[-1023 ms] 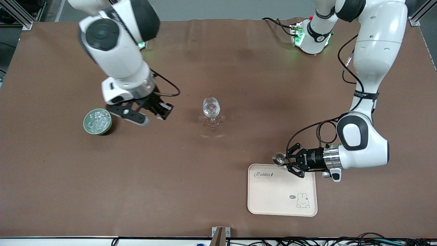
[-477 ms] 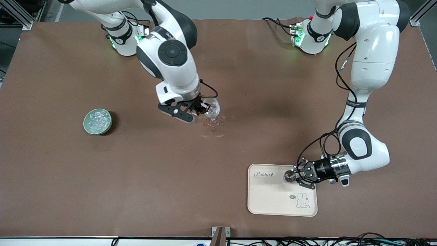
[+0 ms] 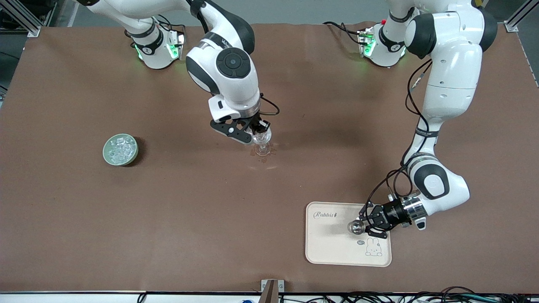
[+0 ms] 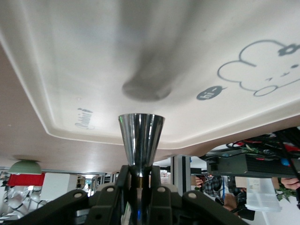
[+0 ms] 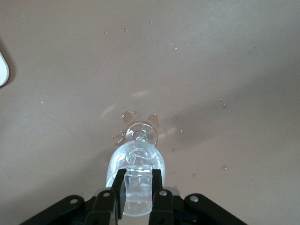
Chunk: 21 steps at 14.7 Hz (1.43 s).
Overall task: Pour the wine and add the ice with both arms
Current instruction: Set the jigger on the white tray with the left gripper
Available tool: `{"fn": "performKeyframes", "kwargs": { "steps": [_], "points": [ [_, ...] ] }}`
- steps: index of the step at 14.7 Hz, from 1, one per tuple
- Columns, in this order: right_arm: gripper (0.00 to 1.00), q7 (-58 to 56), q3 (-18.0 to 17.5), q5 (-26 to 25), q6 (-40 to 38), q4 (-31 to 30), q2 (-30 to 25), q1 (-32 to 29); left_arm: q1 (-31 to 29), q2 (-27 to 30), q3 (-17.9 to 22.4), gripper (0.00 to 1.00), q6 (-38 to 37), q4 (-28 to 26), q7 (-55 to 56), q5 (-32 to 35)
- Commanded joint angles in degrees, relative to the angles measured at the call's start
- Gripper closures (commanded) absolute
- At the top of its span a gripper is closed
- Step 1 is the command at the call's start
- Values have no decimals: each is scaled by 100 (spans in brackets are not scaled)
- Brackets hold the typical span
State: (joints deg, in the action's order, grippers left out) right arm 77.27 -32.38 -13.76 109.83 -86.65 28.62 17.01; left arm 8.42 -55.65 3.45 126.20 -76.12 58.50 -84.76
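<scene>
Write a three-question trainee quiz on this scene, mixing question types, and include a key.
1. True or false: the right gripper holds an ice cube over the stemmed glass.
2. The left gripper holds a steel jigger over: A) green bowl B) cream tray C) glass.
3. Fill in: the remaining ice sits in the ____ bowl.

Key: 1 true; 2 B; 3 green.

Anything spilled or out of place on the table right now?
Yes. Small wet spots and droplets lie on the brown mat around the foot of the stemmed glass, looking like spilled liquid. The right gripper holds an ice cube over the glass; the left gripper holds a metal cup over the tray.
</scene>
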Motion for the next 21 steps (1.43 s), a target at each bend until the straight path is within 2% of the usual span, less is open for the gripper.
{"fn": "performKeyframes", "kwargs": {
  "steps": [1,9,12,13,15,16,17,19,21],
  "points": [
    [99,227,-58,-162,109,-133,-23,4,72,-130,-98,92,386,176,-40,-225],
    [99,359,-66,-162,320,-177,100,109,151,-130,-354,90,1012,132,-225,-559],
    [99,359,-58,-162,320,-239,100,109,125,-86,-354,57,1012,44,-338,-656],
    [99,359,-66,-162,320,-247,100,109,107,-51,-354,54,1012,44,-426,-656],
    [98,359,-66,-162,328,-247,100,109,63,-33,-354,2,942,35,-418,-604],
    [98,359,-66,-162,329,-248,100,109,46,-25,-345,0,863,35,-410,-586],
    [92,359,-66,-162,329,-239,100,109,37,36,-336,0,697,-8,-418,-577],
    [71,289,-66,-153,311,-221,100,74,-59,317,-266,0,302,-446,-427,-411],
    [54,245,-66,-153,302,-186,100,48,-244,493,-266,0,-76,-641,-427,97]
  ]
}}
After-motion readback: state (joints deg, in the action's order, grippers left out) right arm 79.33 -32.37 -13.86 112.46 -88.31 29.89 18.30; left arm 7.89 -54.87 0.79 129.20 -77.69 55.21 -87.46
